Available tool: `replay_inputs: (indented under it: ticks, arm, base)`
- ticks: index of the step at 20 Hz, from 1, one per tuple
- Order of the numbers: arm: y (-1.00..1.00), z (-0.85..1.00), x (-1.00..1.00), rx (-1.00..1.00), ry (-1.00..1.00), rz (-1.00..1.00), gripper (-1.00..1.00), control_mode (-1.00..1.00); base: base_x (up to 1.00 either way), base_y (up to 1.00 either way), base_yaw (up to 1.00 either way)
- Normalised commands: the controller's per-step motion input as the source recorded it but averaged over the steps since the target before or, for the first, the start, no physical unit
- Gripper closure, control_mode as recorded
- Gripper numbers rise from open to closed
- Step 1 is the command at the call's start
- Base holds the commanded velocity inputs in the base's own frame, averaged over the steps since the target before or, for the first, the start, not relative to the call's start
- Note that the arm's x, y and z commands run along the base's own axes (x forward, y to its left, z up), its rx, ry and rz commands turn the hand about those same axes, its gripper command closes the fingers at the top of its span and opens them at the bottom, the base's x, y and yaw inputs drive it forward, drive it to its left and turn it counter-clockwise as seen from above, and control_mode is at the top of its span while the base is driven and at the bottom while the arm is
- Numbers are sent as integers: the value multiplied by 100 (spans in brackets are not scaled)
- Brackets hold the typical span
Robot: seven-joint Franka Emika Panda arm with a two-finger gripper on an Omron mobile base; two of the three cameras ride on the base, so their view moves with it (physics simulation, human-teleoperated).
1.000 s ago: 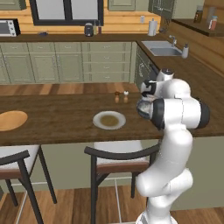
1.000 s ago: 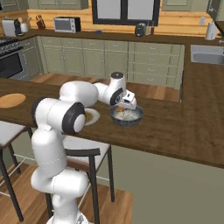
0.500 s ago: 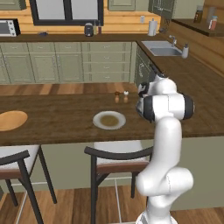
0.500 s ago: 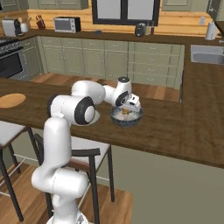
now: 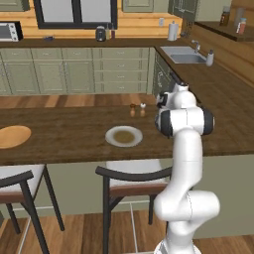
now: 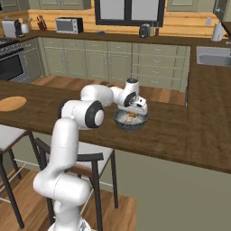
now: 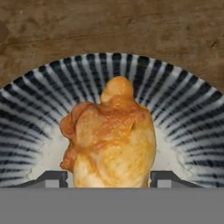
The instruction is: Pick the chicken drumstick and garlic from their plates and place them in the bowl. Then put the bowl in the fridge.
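The golden-brown chicken drumstick (image 7: 111, 140) sits between my two fingertips (image 7: 52, 178), which stand clear of its sides, so my gripper (image 7: 108, 179) is open around it. It lies inside the dark striped bowl (image 7: 109, 61). From the right base, the gripper (image 6: 134, 111) reaches down into the bowl (image 6: 131, 123) on the wooden counter. The pale plate with a brownish centre (image 5: 124, 136) and the orange-tan plate (image 5: 12, 136) both lie bare. The garlic is hidden. The fridge is out of view.
Two small shakers (image 5: 137, 109) stand behind the pale plate. Dark-framed stools (image 5: 130, 177) are tucked under the counter's near edge. A sink (image 5: 184, 54) sits in the counter to the far right. The orange-tan plate (image 6: 12, 103) lies far left of the bowl.
The arm has drawn in and straightened upright, its elbow swinging toward the bowl. The hand has stayed over the bowl and sunk lower into it.
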Motion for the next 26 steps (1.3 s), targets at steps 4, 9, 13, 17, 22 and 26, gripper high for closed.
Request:
replay_inputs:
  ticks: [4, 9, 13, 17, 22, 26]
  arm:
    - [0, 0, -11, 0, 0, 0, -100, -100]
    - [6, 9, -92, 0, -20, -1, -100, -100]
    - [0, 33, -100, 0, -10, -17, -100, -100]
    - [0, 38, -85, 12, 0, -27, -100, -100]
    - [0, 7, -32, 8, -1, -29, -100, -100]
    - [-35, 1, -3, 14, 1, -23, -100, -100]
  base:
    - [0, 0, 0]
    - [0, 0, 0]
    - [0, 0, 0]
    - [0, 0, 0]
    - [0, 0, 0]
    - [0, 0, 0]
